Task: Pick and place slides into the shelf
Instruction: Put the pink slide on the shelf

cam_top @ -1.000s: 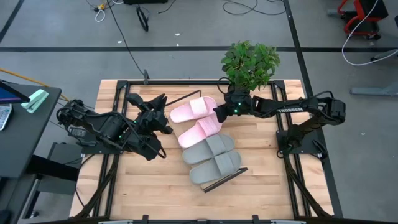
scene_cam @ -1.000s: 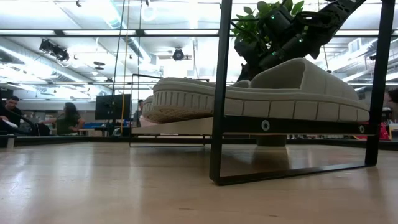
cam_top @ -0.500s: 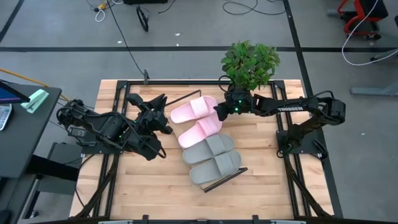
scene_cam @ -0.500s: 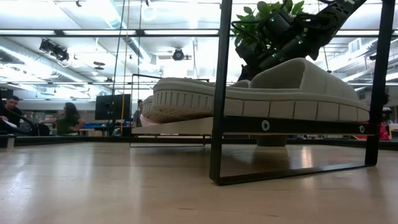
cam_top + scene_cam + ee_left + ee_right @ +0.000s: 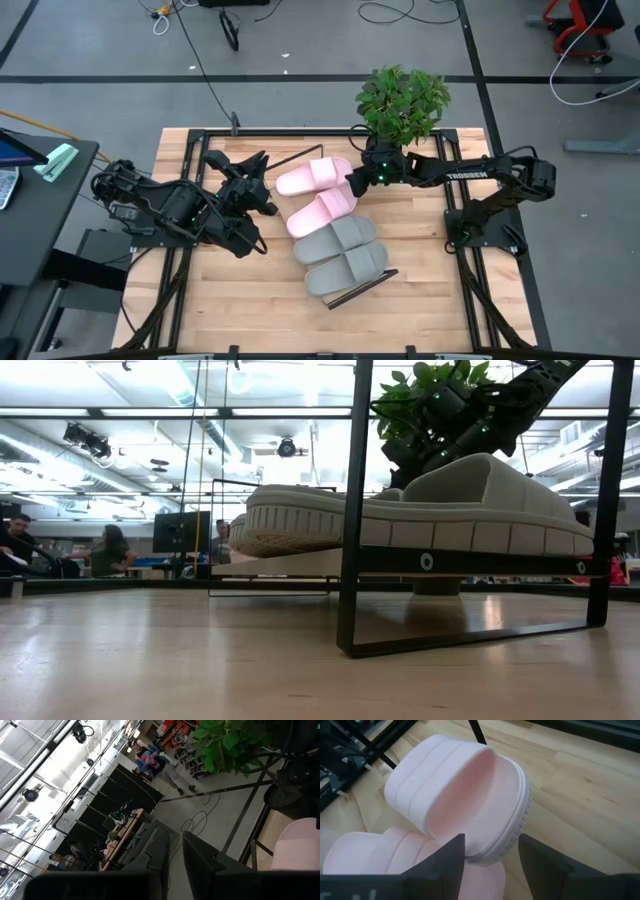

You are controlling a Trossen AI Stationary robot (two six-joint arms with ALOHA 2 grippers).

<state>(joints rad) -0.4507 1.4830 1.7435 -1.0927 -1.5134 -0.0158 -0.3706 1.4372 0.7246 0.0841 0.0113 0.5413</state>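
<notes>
All four slides lie in a row on the shelf [image 5: 362, 284], two grey toward five o'clock, two pink toward eleven. The right gripper [image 5: 358, 181] sits at the end pink slide [image 5: 313, 176], fingers parted around its heel edge (not clamped, as the right wrist view shows). Likely the last placement is being squared up; next comes closing on the pink slide. That slide has shifted slightly since a second ago. The left gripper [image 5: 262, 190] waits at nine o'clock, slightly open.
</notes>
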